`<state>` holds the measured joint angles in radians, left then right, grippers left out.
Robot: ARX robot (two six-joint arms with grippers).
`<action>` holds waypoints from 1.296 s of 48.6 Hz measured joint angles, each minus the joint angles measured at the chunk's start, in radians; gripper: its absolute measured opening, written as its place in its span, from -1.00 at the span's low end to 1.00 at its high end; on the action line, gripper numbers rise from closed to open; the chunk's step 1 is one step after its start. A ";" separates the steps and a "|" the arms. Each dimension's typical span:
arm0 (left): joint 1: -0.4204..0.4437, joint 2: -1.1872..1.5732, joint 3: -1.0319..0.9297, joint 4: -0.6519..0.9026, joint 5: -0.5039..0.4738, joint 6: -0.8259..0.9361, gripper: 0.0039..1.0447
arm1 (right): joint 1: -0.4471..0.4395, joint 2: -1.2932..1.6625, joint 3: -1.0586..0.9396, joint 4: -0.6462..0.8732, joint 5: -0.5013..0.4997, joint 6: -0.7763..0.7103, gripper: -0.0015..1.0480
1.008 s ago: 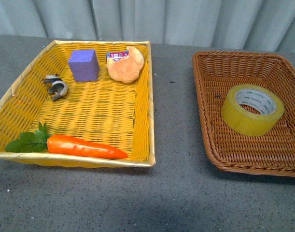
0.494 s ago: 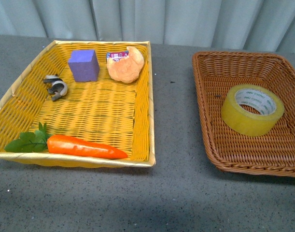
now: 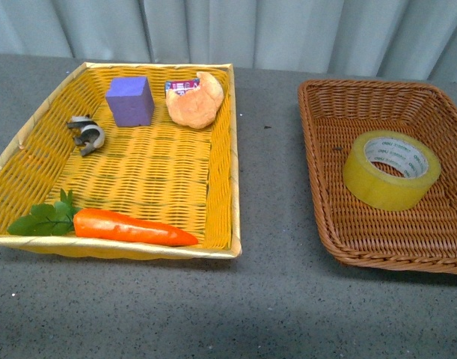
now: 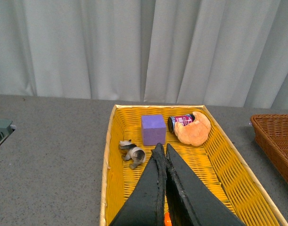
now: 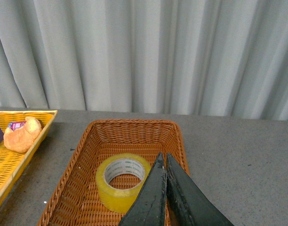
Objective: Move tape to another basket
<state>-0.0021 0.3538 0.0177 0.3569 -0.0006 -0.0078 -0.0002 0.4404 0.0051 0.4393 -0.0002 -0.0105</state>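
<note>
Grey table (image 3: 273, 299) – unchanged | tape (image 3: 391, 170) in basket (image 3: 325, 134) | both tools closed, empty

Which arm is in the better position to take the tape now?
Right, probably. The right gripper, shut, points level toward the brown basket holding the tape; the left gripper points toward the yellow basket.

I see the tape (image 3: 391, 170) at right of the front frame, mid-height: wide translucent yellow roll, white printed core, lying flat with the hole facing up, slightly tilted toward the camera. It sits inside the brown basket (image 3: 318, 153), on the woven floor, about midway between the basket's left and right sides. Basket is a rectangular dark brown wicker tray with low flared walls, upright on the grey surface, its right edge cut by the frame. Right wrist view shows the same: tape (image 5: 123, 181) flat in basket (image 5: 82, 150).
</note>
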 joint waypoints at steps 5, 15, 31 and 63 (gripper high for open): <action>0.000 -0.047 0.000 -0.047 0.000 0.000 -0.93 | 0.000 -0.058 0.000 -0.056 0.000 0.000 -0.98; 0.000 -0.123 0.000 -0.122 0.000 0.000 -0.93 | 0.000 -0.152 0.000 -0.148 0.000 0.000 -0.98; 0.000 -0.291 0.000 -0.324 0.000 0.000 -0.93 | 0.000 -0.246 0.000 -0.241 0.000 0.000 -0.98; 0.000 -0.349 0.000 -0.356 0.000 0.000 -0.08 | 0.000 -0.435 0.000 -0.438 -0.001 0.000 -0.23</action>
<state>-0.0021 0.0044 0.0177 0.0006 -0.0002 -0.0074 -0.0002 0.0051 0.0055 0.0017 -0.0010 -0.0105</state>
